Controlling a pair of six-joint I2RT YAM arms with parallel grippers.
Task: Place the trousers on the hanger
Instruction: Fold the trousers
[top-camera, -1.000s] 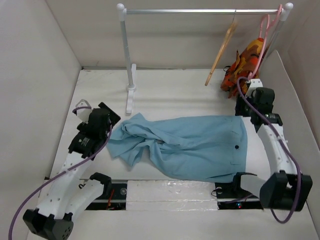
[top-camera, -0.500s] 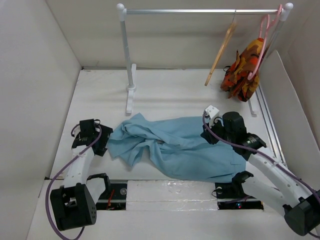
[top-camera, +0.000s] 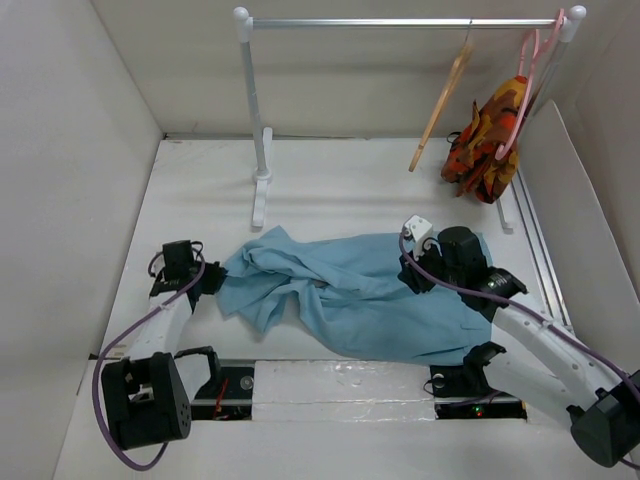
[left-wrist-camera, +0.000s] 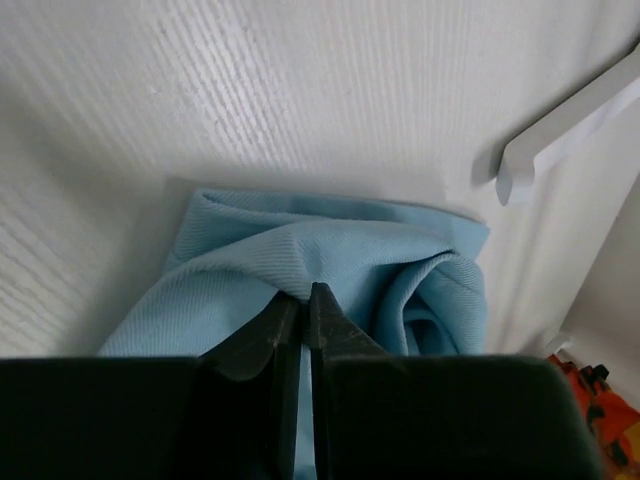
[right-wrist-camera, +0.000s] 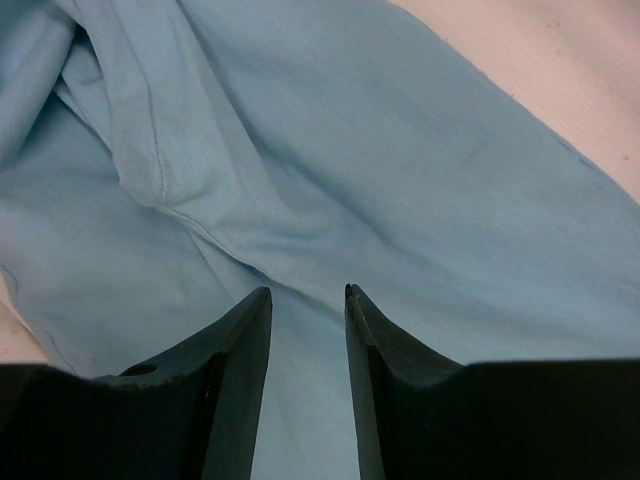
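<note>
Blue trousers (top-camera: 370, 295) lay along the near edge of the surface (top-camera: 350, 190). The left tool (left-wrist-camera: 297, 300) pinched their leg end; the right tool (right-wrist-camera: 307, 295) stood parted over them. The hanger (top-camera: 440, 105) hung near the far right corner.

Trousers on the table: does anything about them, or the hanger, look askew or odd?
The trousers lie rumpled, their legs bunched into folds at the left end, where the left gripper pinches a fold. The wooden hanger hangs steeply tilted on the rail, not level. Nothing looks damaged.
</note>
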